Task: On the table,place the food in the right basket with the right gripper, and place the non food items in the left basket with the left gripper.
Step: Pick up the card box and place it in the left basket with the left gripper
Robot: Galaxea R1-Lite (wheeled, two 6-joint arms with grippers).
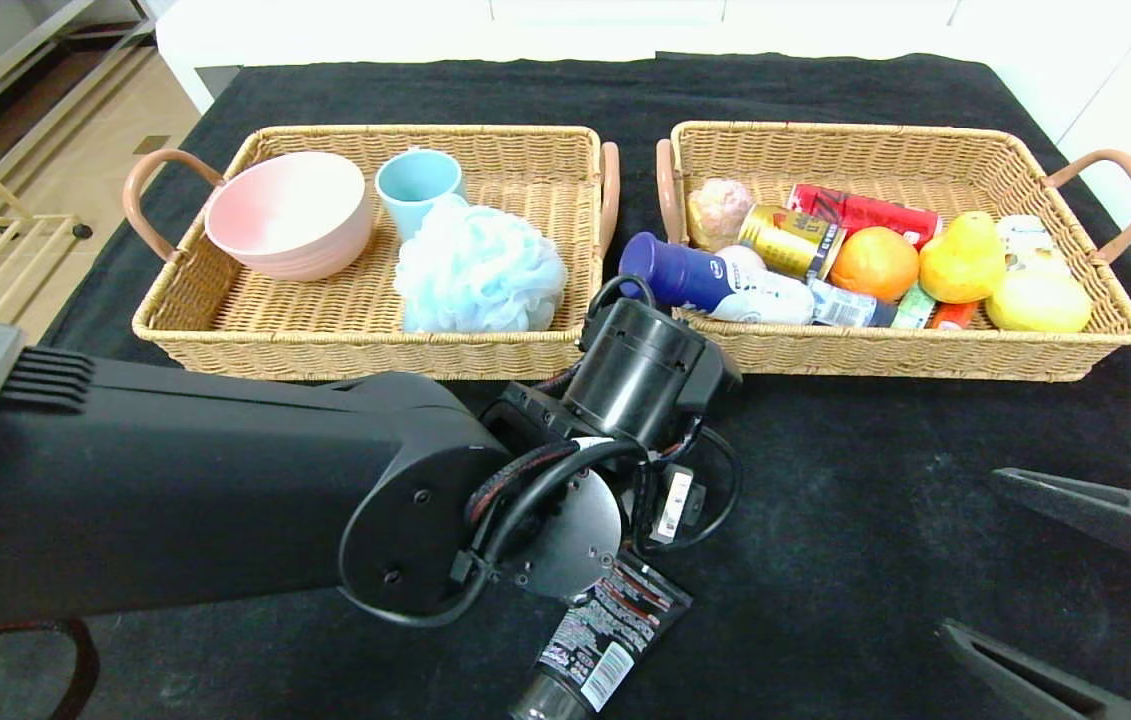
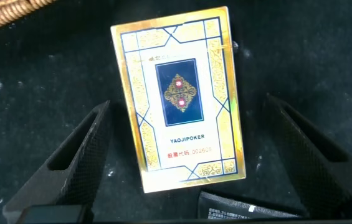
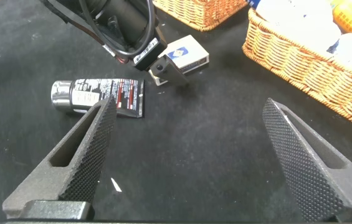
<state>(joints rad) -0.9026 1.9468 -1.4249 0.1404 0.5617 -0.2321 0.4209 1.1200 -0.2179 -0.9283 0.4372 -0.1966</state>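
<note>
On the black table (image 1: 875,480), the gold-edged card box (image 2: 179,96) lies flat between the fingers of my open left gripper (image 2: 187,101), which touch nothing. The box (image 3: 187,55) also shows in the right wrist view. The black squeeze tube (image 1: 605,640) lies just in front of the left wrist. In the head view the left arm hides the box. The pink bowl (image 1: 290,215) sits in the left basket (image 1: 355,350). The orange (image 1: 873,262), yellow pear-shaped fruit (image 1: 963,258) and blue-capped white bottle (image 1: 715,280) lie in the right basket (image 1: 905,360). My right gripper (image 1: 1055,590) hovers open and empty at the near right.
The left basket also holds a light blue cup (image 1: 417,185) and a blue bath puff (image 1: 480,270). Cans (image 1: 795,240), a lemon (image 1: 1038,300) and small packets crowd the right basket. The bulky left arm spans the near left of the table.
</note>
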